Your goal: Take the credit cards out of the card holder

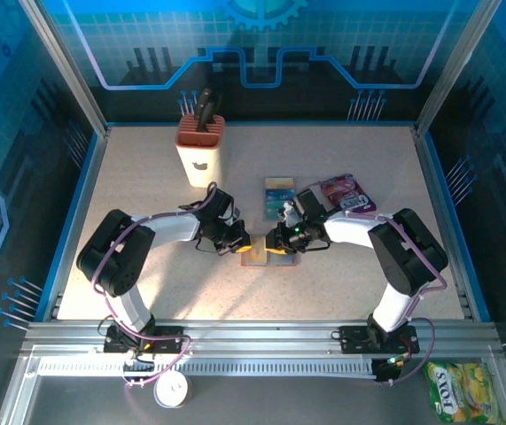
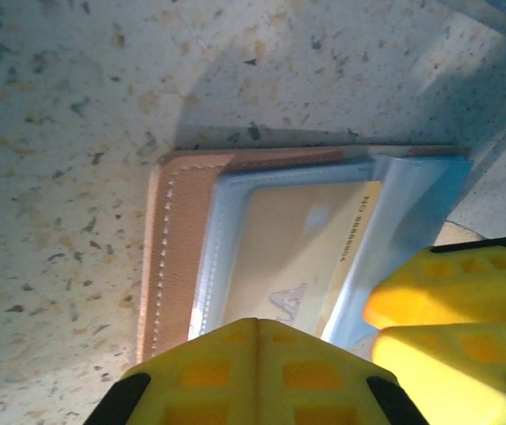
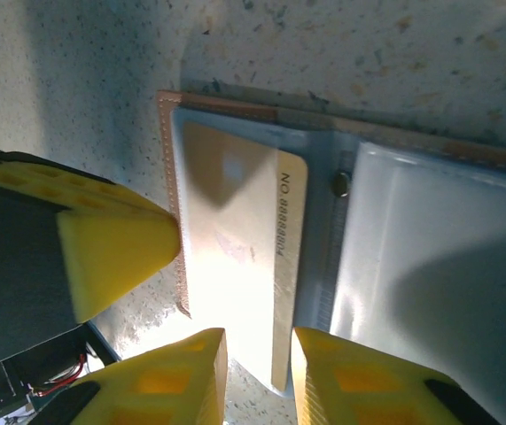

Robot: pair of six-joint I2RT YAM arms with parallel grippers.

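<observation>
knife block (image 1: 200, 148) rear-left | purple packet (image 1: 346, 192) | yellow packet (image 1: 462, 390) near-right

Speckled table (image 1: 146, 274) bears card holder (image 1: 266, 255), knife block (image 1: 199, 149).

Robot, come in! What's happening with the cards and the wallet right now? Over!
Left end effector shut at wallet edge. Right end effector part open at yellow card, still pocketed. Nothing blocking.
</observation>
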